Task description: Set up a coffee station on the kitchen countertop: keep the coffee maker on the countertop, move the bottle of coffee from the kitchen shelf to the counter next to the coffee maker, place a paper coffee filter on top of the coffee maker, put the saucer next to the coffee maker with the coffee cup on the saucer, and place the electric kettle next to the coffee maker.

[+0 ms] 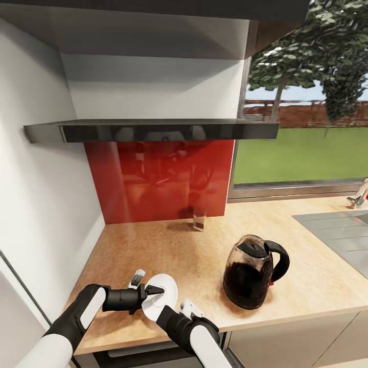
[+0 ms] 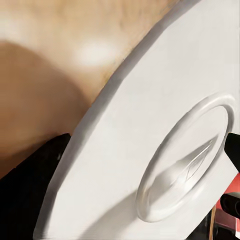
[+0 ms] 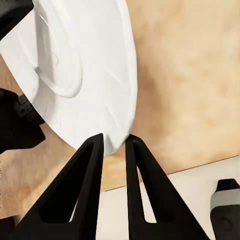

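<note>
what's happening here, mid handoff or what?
Looks like it. Both grippers are on the white saucer, held on edge above the wooden countertop. The right gripper pinches its rim; the left gripper is at its face, grip unclear. The electric kettle stands to the right, untouched.

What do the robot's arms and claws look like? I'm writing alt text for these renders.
Both arms have glossy white shells with black joints and black wrist sections. The left claw is black with a small grey-white block by its wrist. The right claw has two black, tapered, wedge-shaped fingers with triangular cut-outs. No cables or markings are visible.
</note>
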